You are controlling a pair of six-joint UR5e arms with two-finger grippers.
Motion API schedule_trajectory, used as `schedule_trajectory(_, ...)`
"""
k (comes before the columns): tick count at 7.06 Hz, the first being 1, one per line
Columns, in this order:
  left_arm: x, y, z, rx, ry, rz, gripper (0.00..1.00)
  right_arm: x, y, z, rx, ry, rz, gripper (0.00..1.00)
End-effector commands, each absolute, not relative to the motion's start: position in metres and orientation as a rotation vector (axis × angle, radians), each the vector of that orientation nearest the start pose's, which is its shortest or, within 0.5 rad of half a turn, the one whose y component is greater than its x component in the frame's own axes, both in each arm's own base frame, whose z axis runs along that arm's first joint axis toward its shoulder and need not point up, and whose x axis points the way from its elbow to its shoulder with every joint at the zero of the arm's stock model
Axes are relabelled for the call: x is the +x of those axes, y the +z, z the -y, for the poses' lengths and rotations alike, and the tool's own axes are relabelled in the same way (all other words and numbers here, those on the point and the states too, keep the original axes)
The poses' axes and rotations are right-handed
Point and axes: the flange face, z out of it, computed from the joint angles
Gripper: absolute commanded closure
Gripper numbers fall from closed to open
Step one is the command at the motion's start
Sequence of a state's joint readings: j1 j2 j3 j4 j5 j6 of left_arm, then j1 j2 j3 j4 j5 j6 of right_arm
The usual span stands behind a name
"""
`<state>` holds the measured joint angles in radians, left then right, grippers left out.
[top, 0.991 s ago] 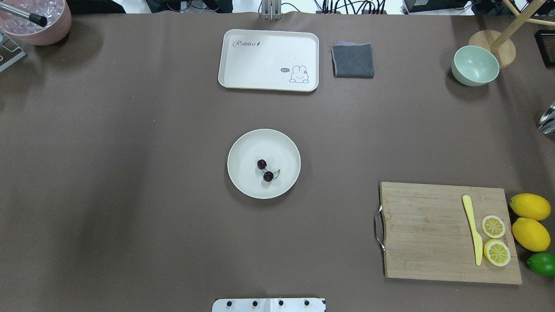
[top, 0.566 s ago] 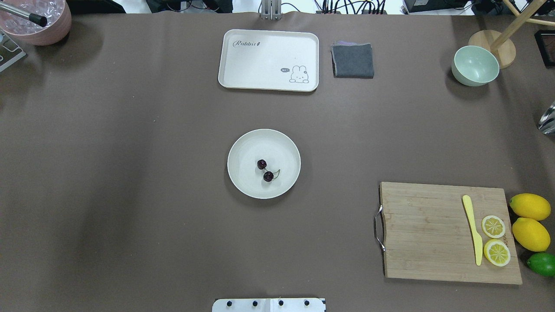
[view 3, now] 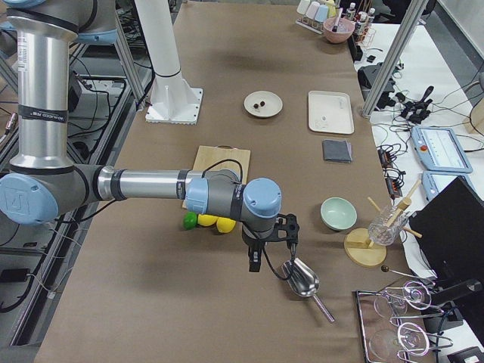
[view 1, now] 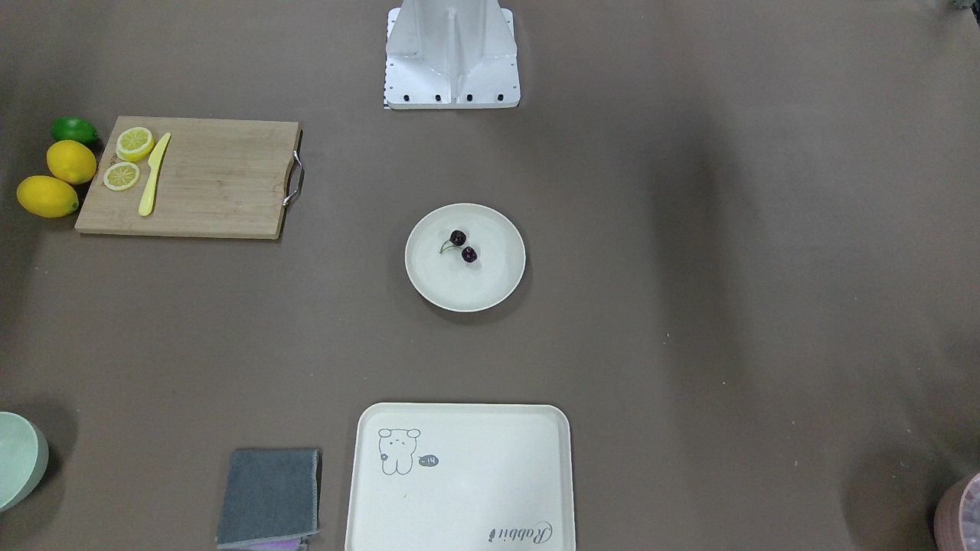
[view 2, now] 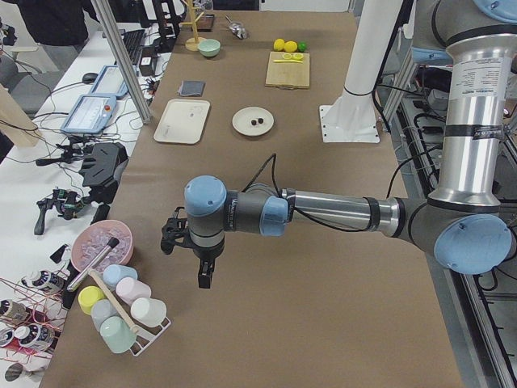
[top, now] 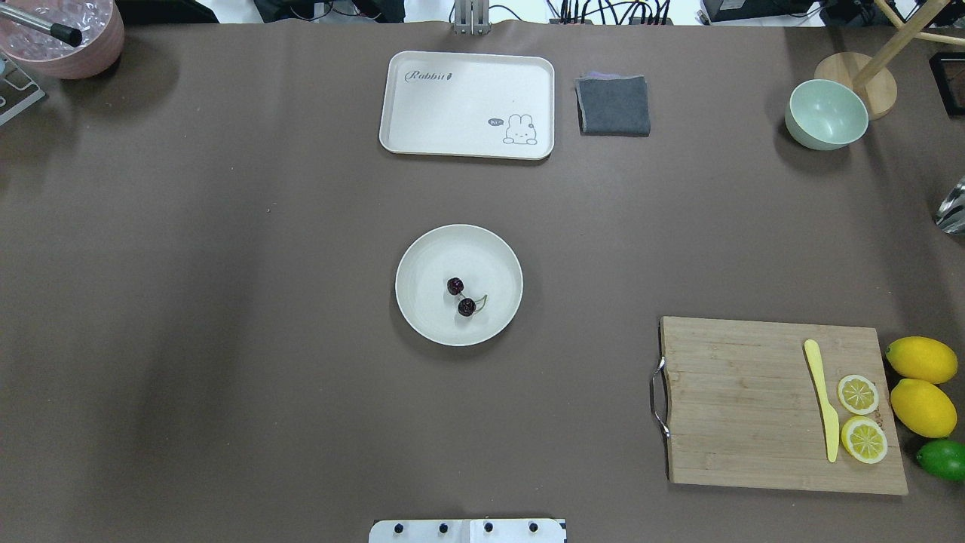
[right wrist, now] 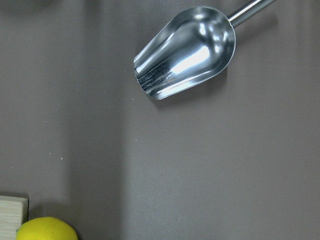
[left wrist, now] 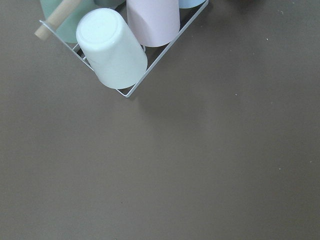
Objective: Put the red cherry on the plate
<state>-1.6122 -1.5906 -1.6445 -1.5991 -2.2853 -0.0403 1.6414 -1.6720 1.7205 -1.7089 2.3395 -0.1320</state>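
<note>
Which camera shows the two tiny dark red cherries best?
Overhead exterior: the tiny dark red cherries lie sharp, unblocked, on the round cream plate. Front-facing shows them nearly as well; both side views show distant specks; wrist cameras miss them.

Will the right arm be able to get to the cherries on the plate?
Probably yes. The red cherries lie uncovered on the plate, mid-table, with nothing over them. The right arm's fingers hang far off by the metal scoop, so it is a long reach.

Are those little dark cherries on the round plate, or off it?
On it: both red cherries lie inside the rim of the plate.
</note>
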Motion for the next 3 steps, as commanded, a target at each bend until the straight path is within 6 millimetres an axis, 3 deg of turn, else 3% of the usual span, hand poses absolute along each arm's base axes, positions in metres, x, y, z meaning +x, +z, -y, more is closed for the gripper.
schedule_trajectory(1,-0.0893,0.6120,0.5058,0.120,-0.032,-0.711,0.02,0.0951,0.6441,0.4377,-0.002,-0.026,0.774,0.00)
schedule_trajectory(3,-0.0893,0.6105,0.5072,0.123,-0.031,-0.711,0.02,0.0950,0.6447,0.4369,-0.003,-0.025,0.774,0.00)
